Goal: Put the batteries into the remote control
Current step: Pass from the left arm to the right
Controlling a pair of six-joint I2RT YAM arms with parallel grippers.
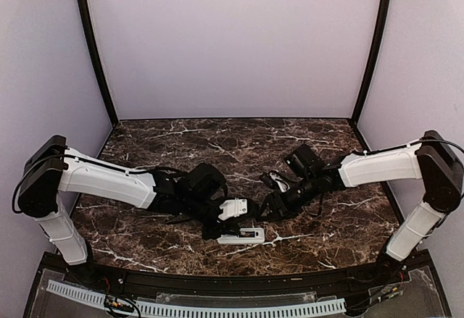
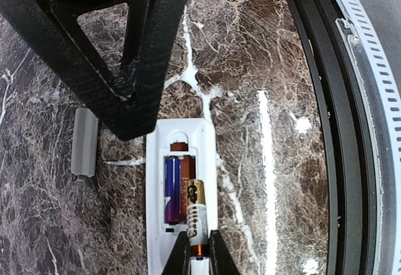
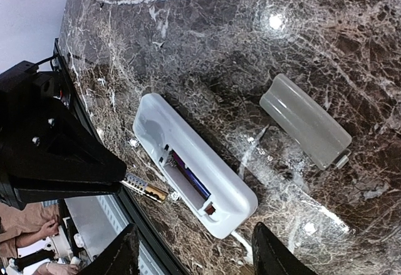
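On the dark marble table (image 1: 326, 240), near its front edge. Cover piece (image 2: 84, 141): pale, flat, lying apart behind the remote. Remote control (image 2: 203, 143): white, back up, compartment open. Purple battery (image 2: 171, 190): seated in the left slot. Second battery (image 2: 195, 215): black and gold, over the right slot, its copper end pinched in the left gripper (image 2: 199, 257). Right gripper (image 3: 197, 243): fingers spread wide above the remote, holding nothing.
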